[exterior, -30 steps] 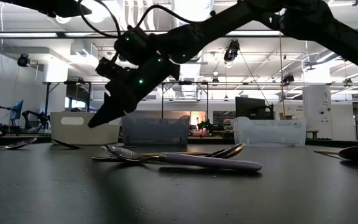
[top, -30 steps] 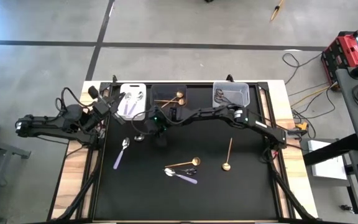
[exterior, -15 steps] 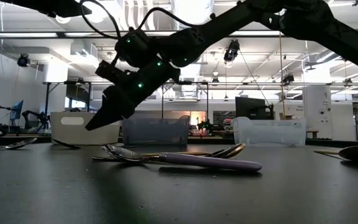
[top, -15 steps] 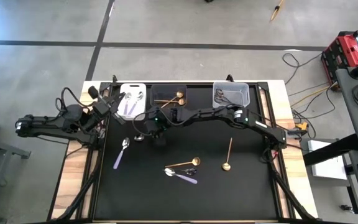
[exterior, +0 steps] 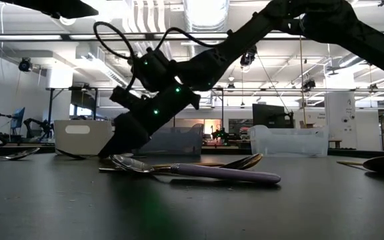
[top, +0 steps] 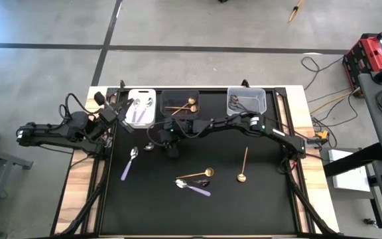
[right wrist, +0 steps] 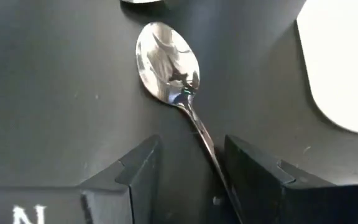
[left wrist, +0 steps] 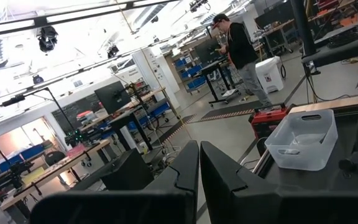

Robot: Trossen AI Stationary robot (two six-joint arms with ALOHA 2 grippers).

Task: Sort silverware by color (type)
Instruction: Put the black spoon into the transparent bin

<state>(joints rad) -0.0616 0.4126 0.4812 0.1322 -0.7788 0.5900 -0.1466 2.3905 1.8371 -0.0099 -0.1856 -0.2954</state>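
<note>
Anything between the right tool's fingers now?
Yes: in the right wrist view, the silver spoon's handle runs between the open right tool's fingers.

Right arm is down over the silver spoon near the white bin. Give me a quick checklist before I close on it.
1. Right gripper open: ok.
2. Silver spoon handle lies between the fingers: ok.
3. Spoon lies alone on the mat, apart from the white bin: ok.
4. Fingers low enough to pinch the handle: cannot tell.
5. Left gripper shut and out of the way: ok.
</note>
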